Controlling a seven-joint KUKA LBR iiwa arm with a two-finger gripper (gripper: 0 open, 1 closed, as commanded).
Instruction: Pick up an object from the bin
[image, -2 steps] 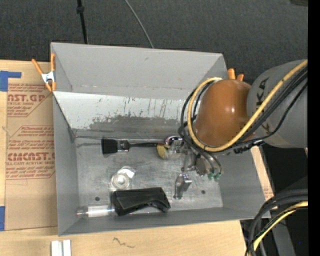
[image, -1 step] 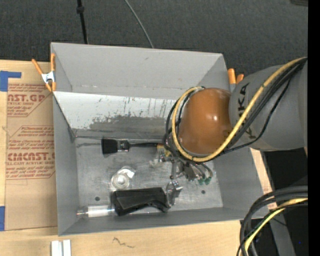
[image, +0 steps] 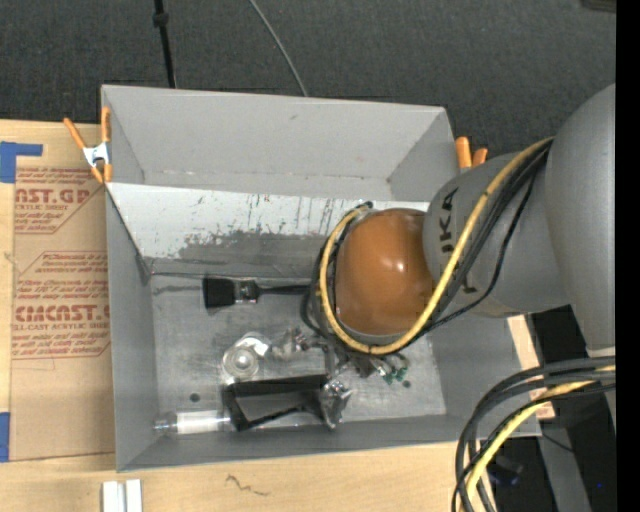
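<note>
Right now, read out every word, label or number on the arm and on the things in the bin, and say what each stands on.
"KA": black letters on the grey arm; the rest of the word is hidden.
Loose things in the bin: no readable text on any.

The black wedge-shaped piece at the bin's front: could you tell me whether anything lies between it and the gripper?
Nothing visible does. The gripper is at the right end of the black wedge-shaped piece. A clear round thing lies behind the piece and a clear tube at its left end.
</note>
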